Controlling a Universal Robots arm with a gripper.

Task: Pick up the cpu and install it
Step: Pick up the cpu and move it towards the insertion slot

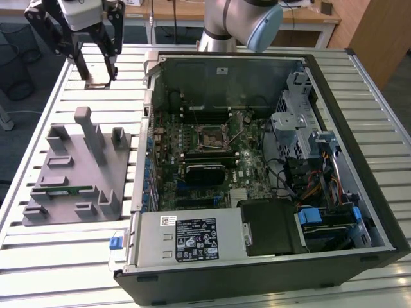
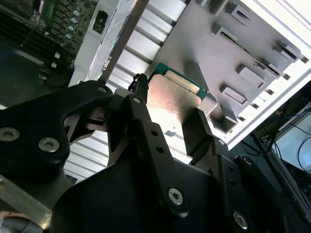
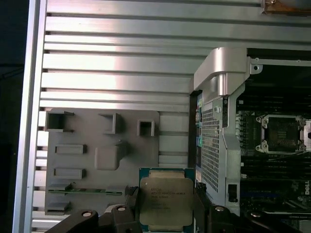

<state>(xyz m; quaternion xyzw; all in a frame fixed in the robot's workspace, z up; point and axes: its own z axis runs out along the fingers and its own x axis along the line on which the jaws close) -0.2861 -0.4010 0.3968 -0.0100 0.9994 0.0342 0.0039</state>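
Grip: the end effector [image 3: 165, 206] is pinching the cpu [image 3: 166, 194] by two facing edges, one finger on each side. The shiny top plate faces the first wrist view.
Where the cpu is: up in the air above the table [image 1: 64, 256], not resting on anything.
Holder: a gray holder block [image 1: 77, 173] lies on the table at 6 o'clock from the end effector in the exterior view. A green memory stick [image 1: 69, 190] sits in one of its slots.
Case: the open computer case [image 1: 257, 282] lies just beside the holder, at 3 o'clock from it.
Socket: the square socket [image 1: 212, 138] on the green board looks bare. It is at about 4 o'clock from the end effector and well apart from it.
Step in hand: I think the chip is being carried from the holder toward the socket.
Doing it well: hold the chip flat and level. Squeeze only the edges, just hard enough that it cannot slip. Go slowly and pass high over the case wall.
What could go wrong: a tilted chip could slide out of the fingers, and a bump on the metal wall could knock it loose.
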